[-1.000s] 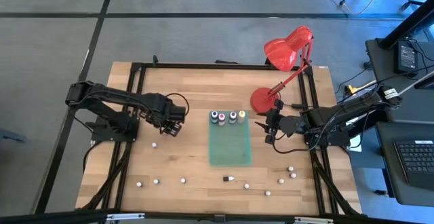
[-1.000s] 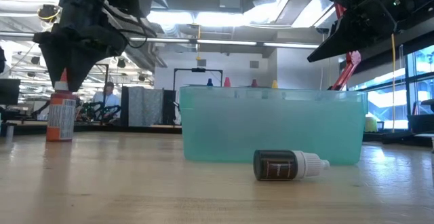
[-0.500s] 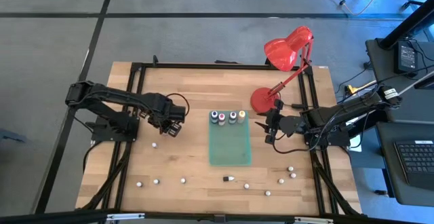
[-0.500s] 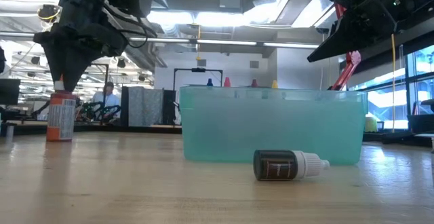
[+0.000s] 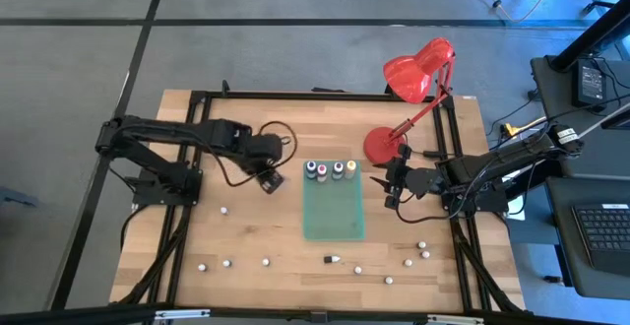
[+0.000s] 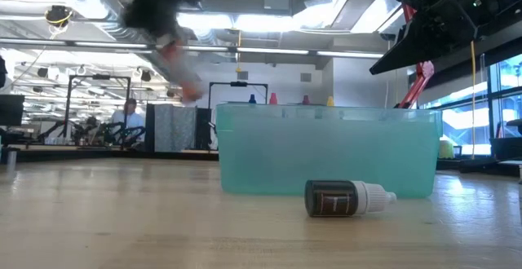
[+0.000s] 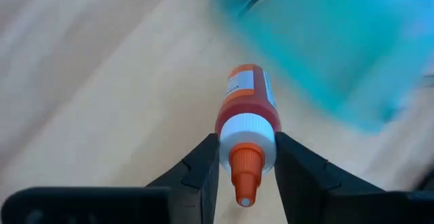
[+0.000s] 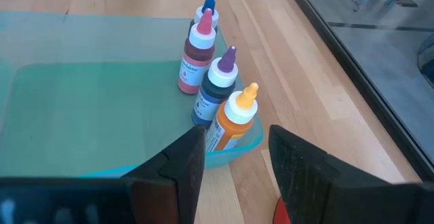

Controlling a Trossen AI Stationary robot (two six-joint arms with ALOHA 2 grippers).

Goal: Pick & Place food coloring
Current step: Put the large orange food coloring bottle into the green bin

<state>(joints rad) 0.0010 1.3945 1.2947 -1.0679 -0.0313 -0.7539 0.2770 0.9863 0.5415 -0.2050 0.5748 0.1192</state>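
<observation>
Grey floor surrounds a wooden bench (image 5: 256, 227) fenced by a black frame, with a red desk lamp (image 5: 413, 79) standing at its far right corner. Near the middle sits a translucent green tray (image 5: 333, 212), and four upright food coloring bottles (image 5: 331, 170) stand in a row along its far edge; the right wrist view shows them with blue, pink, purple and yellow-orange tips.

Left of the tray, the left hand (image 5: 268, 175) is clenched on an orange-red bottle (image 7: 247, 115). In the left wrist view both dark fingers (image 7: 203, 166) press against the bottle's white collar from either side, its orange tip pointing back toward the camera and its body pointing out over the wood toward the tray's edge. From table height that hand and bottle show only as a blur (image 6: 175, 53) in the air, above and to the left of the tray wall.

On the other side of the tray, the right hand (image 5: 392, 189) hovers just beside its edge. Its fingers stand apart and hold nothing, pointed toward the row of four bottles.

A dark bottle (image 6: 349, 198) with a pale cap lies on its side on the bench in front of the tray. Small whitish pieces (image 5: 225, 262) are scattered over the near part of the bench, on both sides.
</observation>
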